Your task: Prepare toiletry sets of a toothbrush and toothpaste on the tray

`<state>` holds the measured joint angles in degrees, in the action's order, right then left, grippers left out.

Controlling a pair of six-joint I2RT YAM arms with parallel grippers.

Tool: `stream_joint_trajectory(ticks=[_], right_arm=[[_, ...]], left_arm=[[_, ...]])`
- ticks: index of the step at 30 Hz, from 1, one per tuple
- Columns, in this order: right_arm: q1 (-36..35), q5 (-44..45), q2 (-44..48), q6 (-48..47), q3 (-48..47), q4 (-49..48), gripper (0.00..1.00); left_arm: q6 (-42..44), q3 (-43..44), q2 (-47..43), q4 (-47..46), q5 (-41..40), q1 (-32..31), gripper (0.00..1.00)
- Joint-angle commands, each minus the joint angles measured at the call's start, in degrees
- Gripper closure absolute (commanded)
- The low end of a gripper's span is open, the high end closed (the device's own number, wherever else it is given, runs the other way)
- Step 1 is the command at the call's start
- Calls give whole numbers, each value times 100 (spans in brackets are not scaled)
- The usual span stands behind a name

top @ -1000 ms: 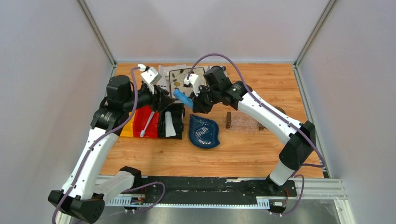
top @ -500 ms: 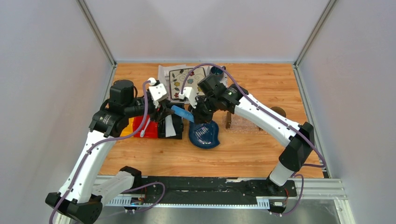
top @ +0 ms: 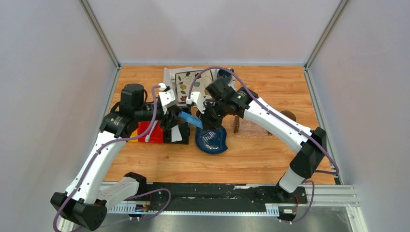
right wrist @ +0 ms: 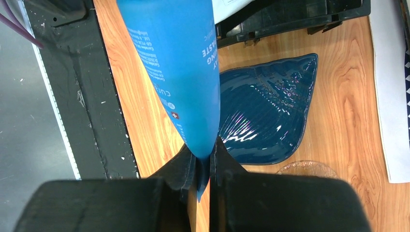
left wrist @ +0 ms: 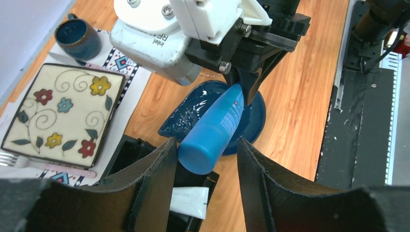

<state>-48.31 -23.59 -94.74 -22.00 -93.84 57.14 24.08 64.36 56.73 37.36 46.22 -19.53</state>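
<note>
The right gripper (right wrist: 203,169) is clamped on the flat end of the blue toothpaste (right wrist: 179,72) above the dark blue dish (left wrist: 251,116). The left gripper (left wrist: 205,145) has its jaws parted around the cap end, seemingly without contact, over the black bin (left wrist: 130,154).

Two toothpaste tubes: blue tube (left wrist: 212,128), white tube (left wrist: 189,202). One toothbrush (top: 151,131). Three bins (top: 158,137). One each: leaf dish (top: 211,140), tray (top: 249,128), plate (left wrist: 58,113), mug (left wrist: 77,38).
</note>
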Motion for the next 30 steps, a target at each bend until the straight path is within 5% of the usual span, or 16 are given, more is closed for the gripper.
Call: stream_joint_trajectory(ticks=[1, 12, 23, 26, 28, 30], right_arm=[[-73, -189, 237, -76, -231, -265, 100], [-82, -277, 237, -147, -213, -230, 100], [-90, -242, 263, -156, -222, -291, 100], [-82, -172, 272, -147, -222, -327, 100], [-82, -67, 298, -138, -213, -336, 98], [-82, 47, 298, -138, -213, -344, 89]], left_arm=[[-131, -90, 110, -361, 546, -77, 43], [18, -204, 303, -476, 678, -130, 45], [9, -248, 550, -353, 977, -192, 60], [1, -301, 532, -362, 1021, -200, 78], [-43, -310, 523, -370, 1021, -200, 100], [-87, -345, 488, -370, 986, -200, 100]])
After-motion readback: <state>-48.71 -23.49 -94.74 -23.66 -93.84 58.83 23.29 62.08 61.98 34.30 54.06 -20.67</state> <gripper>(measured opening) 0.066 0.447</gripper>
